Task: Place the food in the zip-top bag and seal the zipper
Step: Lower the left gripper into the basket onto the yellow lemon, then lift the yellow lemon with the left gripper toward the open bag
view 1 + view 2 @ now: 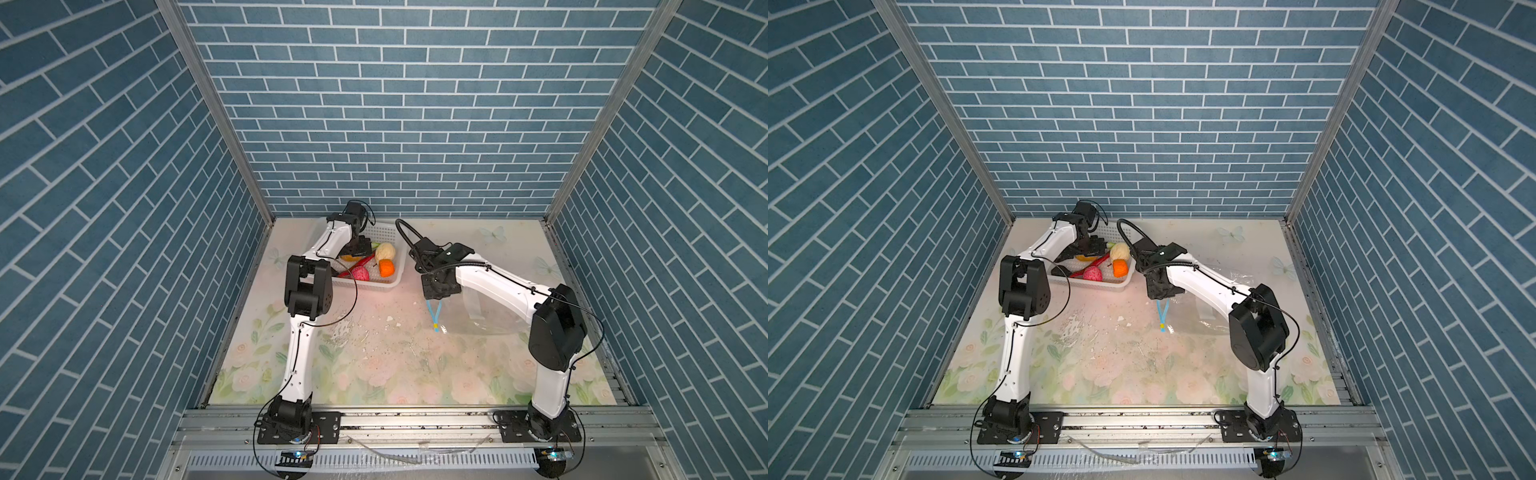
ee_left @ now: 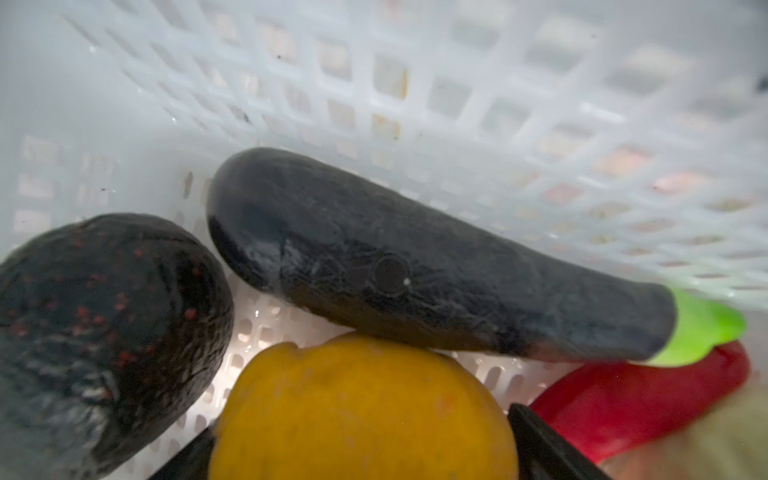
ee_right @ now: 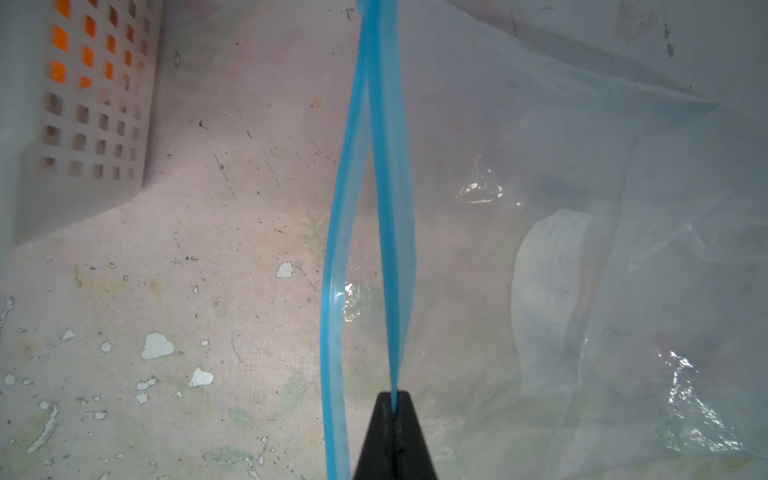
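Note:
The food lies in a white perforated basket (image 1: 374, 286): a cream lump (image 1: 386, 251), an orange one (image 1: 386, 268), a pink one (image 1: 360, 274) and a red chili (image 1: 360, 262). My left gripper (image 1: 359, 249) reaches down into the basket. In the left wrist view it (image 2: 361, 440) stands open, with its fingers (image 2: 540, 440) either side of a yellow lump (image 2: 361, 399). Black pieces (image 2: 436, 266) lie beside that lump. My right gripper (image 3: 392, 399) is shut on the zipper (image 3: 390, 208), holding one lip of the zip-top bag (image 3: 582, 187) up. The other lip (image 3: 336, 291) hangs apart. A yellow slider (image 1: 437, 331) sits at the strip's end.
The basket (image 1: 1100, 284) stands at the back left, close to the bag's mouth (image 1: 1163, 311). The bag (image 1: 490, 316) lies under my right arm, and its white label (image 3: 548, 291) shows through the plastic. Blue brick walls close in the floral table on three sides.

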Robot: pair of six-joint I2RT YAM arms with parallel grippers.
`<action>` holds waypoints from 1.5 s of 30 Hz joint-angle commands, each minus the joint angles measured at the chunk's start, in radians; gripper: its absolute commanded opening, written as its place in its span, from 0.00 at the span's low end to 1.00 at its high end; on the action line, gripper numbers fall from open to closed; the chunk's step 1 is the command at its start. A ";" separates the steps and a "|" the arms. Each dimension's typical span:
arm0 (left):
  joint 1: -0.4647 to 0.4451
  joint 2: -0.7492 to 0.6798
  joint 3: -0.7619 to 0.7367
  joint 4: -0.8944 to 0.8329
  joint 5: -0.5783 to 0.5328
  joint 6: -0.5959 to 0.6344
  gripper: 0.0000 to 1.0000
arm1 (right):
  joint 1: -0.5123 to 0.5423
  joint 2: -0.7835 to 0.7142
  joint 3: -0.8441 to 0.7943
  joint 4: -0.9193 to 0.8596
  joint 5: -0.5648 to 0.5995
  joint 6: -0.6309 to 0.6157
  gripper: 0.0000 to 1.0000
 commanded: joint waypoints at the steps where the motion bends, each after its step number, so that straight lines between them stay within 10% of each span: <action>1: -0.002 0.016 0.021 -0.021 0.002 -0.001 0.99 | 0.001 0.020 0.043 -0.020 -0.008 -0.020 0.00; 31: -0.015 -0.188 -0.068 -0.022 0.046 0.011 0.73 | 0.000 -0.031 0.055 -0.013 0.001 -0.039 0.00; 45: -0.074 -0.587 -0.498 0.153 0.228 -0.061 0.70 | -0.013 -0.097 0.026 0.034 -0.049 -0.055 0.00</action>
